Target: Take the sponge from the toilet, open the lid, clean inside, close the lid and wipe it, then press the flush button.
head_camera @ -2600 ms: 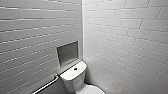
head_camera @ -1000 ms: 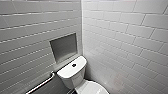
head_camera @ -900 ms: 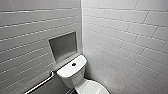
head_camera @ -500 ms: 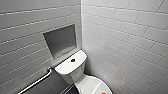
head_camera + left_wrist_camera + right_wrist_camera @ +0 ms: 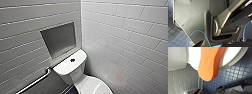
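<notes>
A: Setting: two pale tiled walls [image 5: 125, 37] meeting in a corner, head view. What is counted?

B: One toilet [image 5: 75, 75] at 6 o'clock, with one flush button [image 5: 72, 60] in the middle of its tank [image 5: 65, 68]. One lid [image 5: 91, 86], down, sits at the lower edge. There is one wall niche [image 5: 58, 40] at 10 o'clock and one grab rail [image 5: 35, 81] at 8 o'clock. One sponge [image 5: 210, 63] appears in the right wrist view.

A: Orientation?

B: The tank's long axis runs from 8 to 2 o'clock. The sponge's long axis crosses the lid's rim, so that part of it lies against the white lid and its rounded end projects over the blue mosaic floor [image 5: 233, 75].

A: Grippers?

B: The right gripper [image 5: 210, 90] is near the sponge's rounded end; it is fully open and grips nothing. Also fully open and empty is the left gripper [image 5: 216, 44], seen against the robot's dark plate [image 5: 193, 18].

A: Change?

B: Against 2.6 s ago, niche and tank sit higher in the head view. The whole picture has shifted, so this is camera motion.
</notes>
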You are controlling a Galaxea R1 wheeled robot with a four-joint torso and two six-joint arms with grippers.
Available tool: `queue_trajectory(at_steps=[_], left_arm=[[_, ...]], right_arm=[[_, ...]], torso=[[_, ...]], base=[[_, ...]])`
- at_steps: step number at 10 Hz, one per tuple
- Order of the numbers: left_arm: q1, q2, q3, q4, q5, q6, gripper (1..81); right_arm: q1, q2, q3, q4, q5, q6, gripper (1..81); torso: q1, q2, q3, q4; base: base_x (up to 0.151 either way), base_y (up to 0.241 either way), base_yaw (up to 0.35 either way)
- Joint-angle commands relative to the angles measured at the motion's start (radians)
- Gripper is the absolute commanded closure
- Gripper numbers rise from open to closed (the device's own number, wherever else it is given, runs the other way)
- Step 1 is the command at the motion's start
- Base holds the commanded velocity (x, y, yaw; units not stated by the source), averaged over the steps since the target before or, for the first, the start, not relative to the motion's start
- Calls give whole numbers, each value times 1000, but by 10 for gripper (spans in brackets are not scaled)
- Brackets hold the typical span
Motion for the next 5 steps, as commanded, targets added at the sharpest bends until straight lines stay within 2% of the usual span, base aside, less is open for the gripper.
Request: queue_trajectory(at_steps=[1,3,4,5], left_arm=[[10,0,0,-5,70,-5,10],[10,2,0,-1,70,-5,10],[10,3,0,-1,70,-5,10],[10,3,0,-1,70,-5,10]], right_arm=[[81,9,-44,13,-44,27,10],[81,13,-47,13,-38,29,10],[81,10,-46,10,-35,46,10],[95,4,-42,10,-35,58,10]], torso=[[63,-97,0,0],[107,-168,-96,0],[123,-195,-108,0],[138,-218,-34,0]], base=[[0,0,0],[0,0,0],[0,0,0],[0,0,0]])
